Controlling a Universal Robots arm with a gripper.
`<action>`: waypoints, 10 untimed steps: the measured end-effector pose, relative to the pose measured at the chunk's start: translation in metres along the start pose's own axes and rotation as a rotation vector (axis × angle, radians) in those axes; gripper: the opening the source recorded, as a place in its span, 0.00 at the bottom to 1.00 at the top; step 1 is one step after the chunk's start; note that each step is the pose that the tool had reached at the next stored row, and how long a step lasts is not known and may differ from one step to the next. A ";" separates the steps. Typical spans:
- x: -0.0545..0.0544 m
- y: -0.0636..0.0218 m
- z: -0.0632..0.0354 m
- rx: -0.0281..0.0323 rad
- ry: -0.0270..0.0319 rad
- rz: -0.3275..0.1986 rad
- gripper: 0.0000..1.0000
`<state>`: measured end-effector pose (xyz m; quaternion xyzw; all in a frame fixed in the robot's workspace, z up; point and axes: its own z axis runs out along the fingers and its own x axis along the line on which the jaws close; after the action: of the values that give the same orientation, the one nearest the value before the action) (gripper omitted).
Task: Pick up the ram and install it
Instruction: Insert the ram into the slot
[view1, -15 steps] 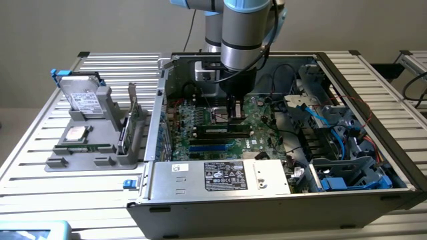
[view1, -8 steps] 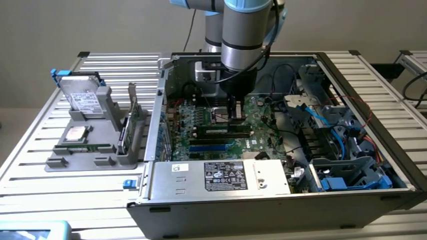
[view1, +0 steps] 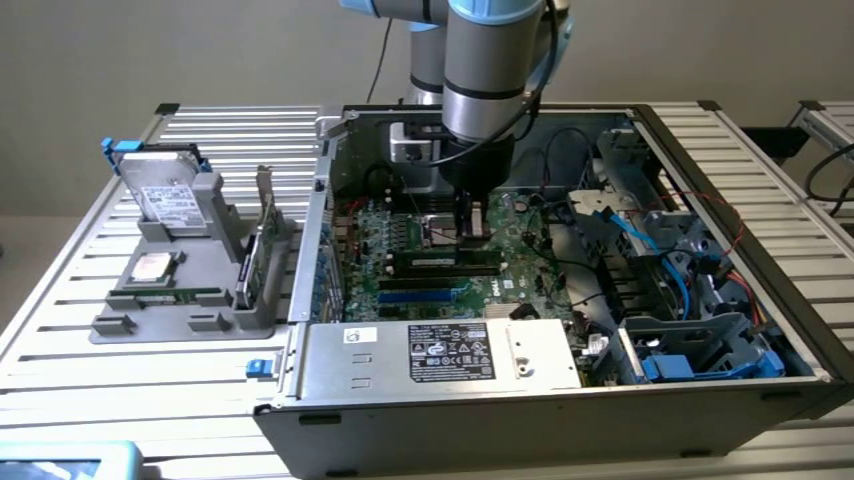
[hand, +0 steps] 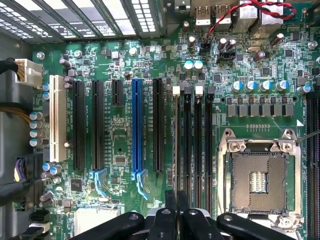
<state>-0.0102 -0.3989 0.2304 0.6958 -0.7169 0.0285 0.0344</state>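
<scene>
ram (view1: 447, 262): straight below claw (view1: 467, 232), upright, beside empty memory slots (hand: 187, 140)
claw: nearly closed, pinching the ram's top edge
seating tip: likely best kept vertical, pressed straight down, evenly along its length

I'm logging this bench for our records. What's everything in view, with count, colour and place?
computer case: one, dark grey, open, on slatted table
motherboard: one, green, inside case
power supply: one, silver, inside case
holder: one, grey, exterior view's left of case
hard drive: one, silver, tilted in holder
expansion card: one, upright in holder
ram: one, green, lying in holder
arm: one, grey, reaching into case
hand: one, black, shut, over motherboard
</scene>
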 end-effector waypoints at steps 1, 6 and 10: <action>0.000 0.0000 0.0000 -0.0001 -0.0001 0.002 0.13; 0.000 0.0001 0.0000 -0.0001 -0.0002 0.004 0.13; 0.000 0.0000 0.0000 0.0005 -0.0001 0.004 0.13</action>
<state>-0.0102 -0.3989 0.2304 0.6942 -0.7184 0.0287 0.0342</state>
